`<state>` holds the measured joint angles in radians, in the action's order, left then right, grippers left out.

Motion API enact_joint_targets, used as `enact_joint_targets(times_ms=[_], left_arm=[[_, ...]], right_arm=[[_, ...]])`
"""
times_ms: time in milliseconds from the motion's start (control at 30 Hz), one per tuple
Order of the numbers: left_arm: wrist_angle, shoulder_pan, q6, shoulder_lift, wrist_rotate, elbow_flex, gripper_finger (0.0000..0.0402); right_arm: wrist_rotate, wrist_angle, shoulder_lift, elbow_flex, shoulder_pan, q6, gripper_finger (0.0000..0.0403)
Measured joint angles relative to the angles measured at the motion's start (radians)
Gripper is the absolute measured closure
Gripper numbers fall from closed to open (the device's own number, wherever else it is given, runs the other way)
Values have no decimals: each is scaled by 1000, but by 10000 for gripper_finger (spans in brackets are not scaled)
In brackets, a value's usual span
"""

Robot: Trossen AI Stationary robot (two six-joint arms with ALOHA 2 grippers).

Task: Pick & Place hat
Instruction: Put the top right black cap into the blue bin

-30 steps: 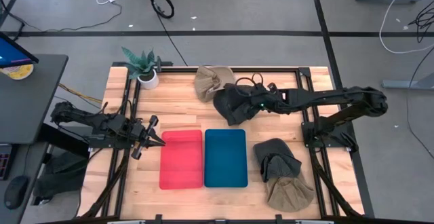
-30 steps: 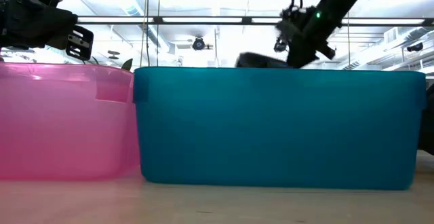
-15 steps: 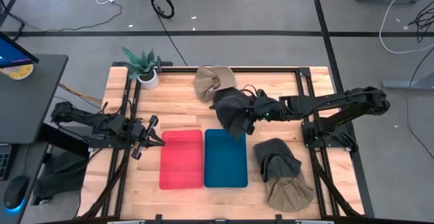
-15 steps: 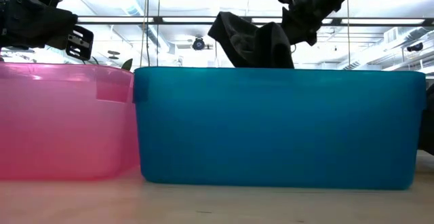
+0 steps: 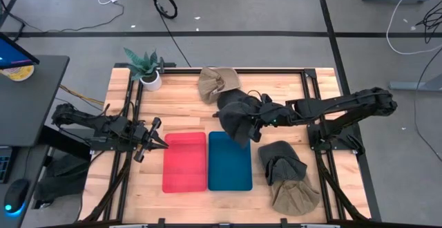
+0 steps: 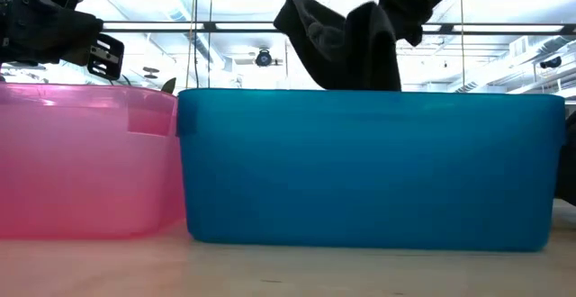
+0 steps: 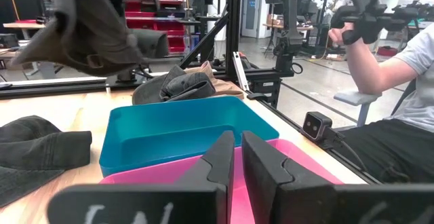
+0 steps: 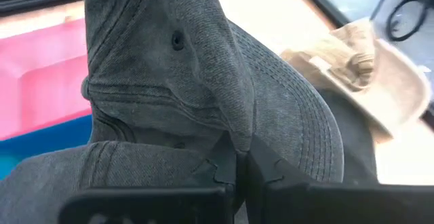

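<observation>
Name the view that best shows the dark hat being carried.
The right wrist view: the dark hat fills it, pinched in the right hand. High shows it above the blue bin's edge; low, hanging; left wrist, partly.

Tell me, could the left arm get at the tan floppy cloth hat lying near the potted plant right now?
Probably yes. The left gripper waits shut beside the pink plastic bin, holding nothing. The tan floppy cloth hat lies uncovered on bare table, though the right gripper, carrying the dark grey cloth hat, hangs close by.
</observation>
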<state>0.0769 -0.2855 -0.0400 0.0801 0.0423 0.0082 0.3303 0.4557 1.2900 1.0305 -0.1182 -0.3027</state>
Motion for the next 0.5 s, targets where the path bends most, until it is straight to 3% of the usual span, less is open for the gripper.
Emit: enact_joint_targets(times_ms=[500], left_arm=[[0, 0, 0, 0, 0, 0, 367]], right_arm=[[-113, 26, 0, 9, -145, 16, 399]])
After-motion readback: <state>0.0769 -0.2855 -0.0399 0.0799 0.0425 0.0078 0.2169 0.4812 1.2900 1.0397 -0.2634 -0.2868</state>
